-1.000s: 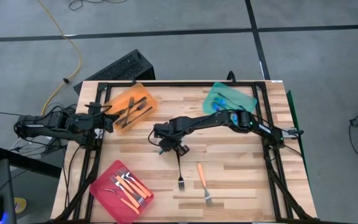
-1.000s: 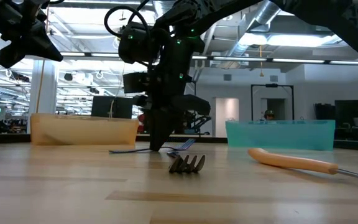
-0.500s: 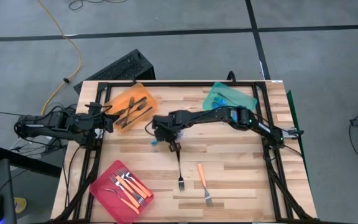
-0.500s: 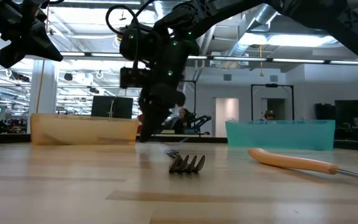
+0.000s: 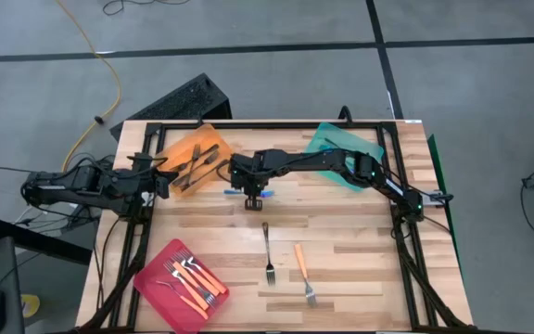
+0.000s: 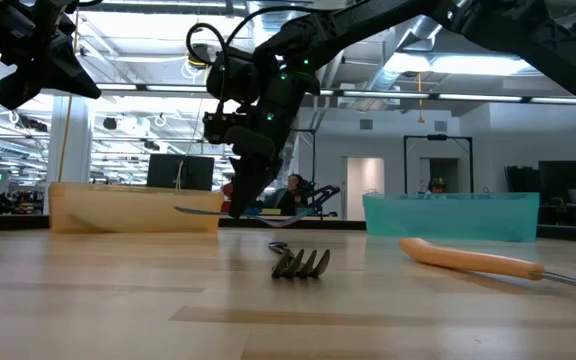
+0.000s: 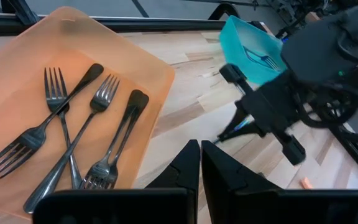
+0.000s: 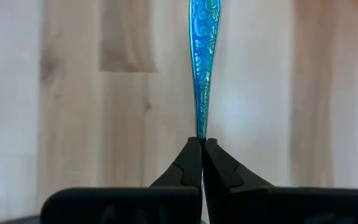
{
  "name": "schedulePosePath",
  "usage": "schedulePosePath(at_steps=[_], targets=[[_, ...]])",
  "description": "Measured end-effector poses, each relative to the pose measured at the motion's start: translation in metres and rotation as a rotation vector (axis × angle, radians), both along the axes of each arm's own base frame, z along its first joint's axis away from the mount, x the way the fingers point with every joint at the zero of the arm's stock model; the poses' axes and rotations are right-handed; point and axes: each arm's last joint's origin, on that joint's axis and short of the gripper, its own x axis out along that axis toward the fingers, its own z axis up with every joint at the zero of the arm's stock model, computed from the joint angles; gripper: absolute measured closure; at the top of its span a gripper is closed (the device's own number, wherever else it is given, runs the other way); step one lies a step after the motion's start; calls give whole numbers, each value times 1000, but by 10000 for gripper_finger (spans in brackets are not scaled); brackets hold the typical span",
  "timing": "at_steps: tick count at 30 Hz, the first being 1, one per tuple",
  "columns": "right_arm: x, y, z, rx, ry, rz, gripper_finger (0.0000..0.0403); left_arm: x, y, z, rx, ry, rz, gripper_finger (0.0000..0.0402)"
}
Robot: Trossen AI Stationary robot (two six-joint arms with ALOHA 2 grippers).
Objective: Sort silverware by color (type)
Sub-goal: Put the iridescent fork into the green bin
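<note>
My right gripper (image 5: pixel 251 197) hangs over the table's middle, toward the far side, shut on a blue-handled fork (image 6: pixel 203 211) that floats level above the wood. On the table nearer the front lie a dark fork (image 5: pixel 268 250) and an orange-handled fork (image 5: pixel 302 269), both flat on the wood. My left gripper (image 7: pixel 200 149) waits shut by the orange tray (image 5: pixel 182 148), which holds several dark forks (image 7: pixel 73 143). My right gripper pinches the blue fork's patterned handle (image 8: pixel 202 127) between its two fingertips, about midway along the fork. The fingers come from above, slanting steeply down, and lie across the fork. The fork is lifted clear of the table and stays level.
A teal tray (image 5: pixel 364 153) stands at the far right and holds blue silverware. A pink tray (image 5: pixel 156 274) with several orange-handled forks stands at the near left. Bare wood lies between the trays. A black frame runs along the table's edges.
My right gripper has gone up and toward the table's far edge and has rolled about its own axis. The blue fork, which lay on the wood, has come up with it and now hangs level, clear of the table.
</note>
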Motion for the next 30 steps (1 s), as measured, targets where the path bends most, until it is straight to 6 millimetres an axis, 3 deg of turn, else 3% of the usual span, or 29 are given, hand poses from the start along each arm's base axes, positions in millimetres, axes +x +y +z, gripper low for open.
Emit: schedulePosePath(at_steps=[30], targets=[[-35,-60,-5,79,224,-223,382,0,0,0,12,1,9,401]])
